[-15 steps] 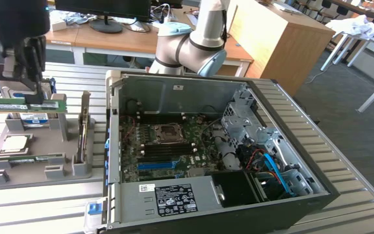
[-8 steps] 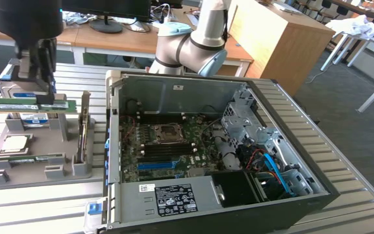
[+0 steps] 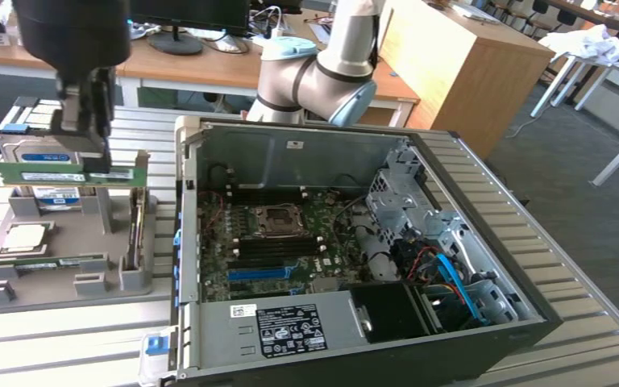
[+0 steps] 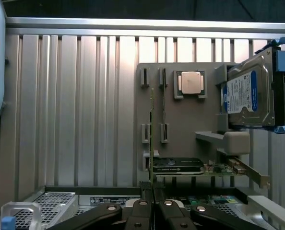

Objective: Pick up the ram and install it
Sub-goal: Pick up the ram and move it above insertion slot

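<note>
Slatted table [image 3: 51, 339] below; claw [image 3: 97, 161] grips thin green ram [image 3: 41, 172], label seemingly pale.

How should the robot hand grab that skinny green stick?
Pinch the green stick by its two flat faces near the top long edge, coming from above. It is thin and long, so flat sides likely hold best and the bottom edge stays free. The hand grips it that way now.

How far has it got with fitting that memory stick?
Picked up: the ram is off the grey tray, clamped in the shut gripper. In hand: it hangs above the tray, beside the open computer case. Left: it is not yet in the motherboard.
</note>
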Available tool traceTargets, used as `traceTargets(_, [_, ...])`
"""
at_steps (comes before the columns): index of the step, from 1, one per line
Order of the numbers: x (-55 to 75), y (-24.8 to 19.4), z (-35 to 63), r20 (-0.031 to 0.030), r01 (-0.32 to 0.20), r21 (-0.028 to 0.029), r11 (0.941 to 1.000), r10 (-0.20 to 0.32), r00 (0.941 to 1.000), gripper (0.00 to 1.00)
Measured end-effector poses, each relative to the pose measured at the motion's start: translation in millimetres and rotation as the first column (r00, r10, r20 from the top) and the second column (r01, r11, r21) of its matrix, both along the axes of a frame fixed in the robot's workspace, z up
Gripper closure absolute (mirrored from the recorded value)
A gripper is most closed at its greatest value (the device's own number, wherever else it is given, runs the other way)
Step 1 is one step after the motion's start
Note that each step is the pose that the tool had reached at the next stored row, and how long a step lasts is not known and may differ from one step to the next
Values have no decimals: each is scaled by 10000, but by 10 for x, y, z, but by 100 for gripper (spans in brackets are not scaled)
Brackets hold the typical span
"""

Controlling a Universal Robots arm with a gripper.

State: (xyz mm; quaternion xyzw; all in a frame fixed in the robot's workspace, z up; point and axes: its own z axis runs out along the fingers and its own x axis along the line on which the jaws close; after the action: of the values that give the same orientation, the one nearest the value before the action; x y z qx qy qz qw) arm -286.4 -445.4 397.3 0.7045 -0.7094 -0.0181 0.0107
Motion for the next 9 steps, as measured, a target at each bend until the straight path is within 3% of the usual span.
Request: traceTargets(9, [221,0,1,-21,0,-1,10000,0,10000,88])
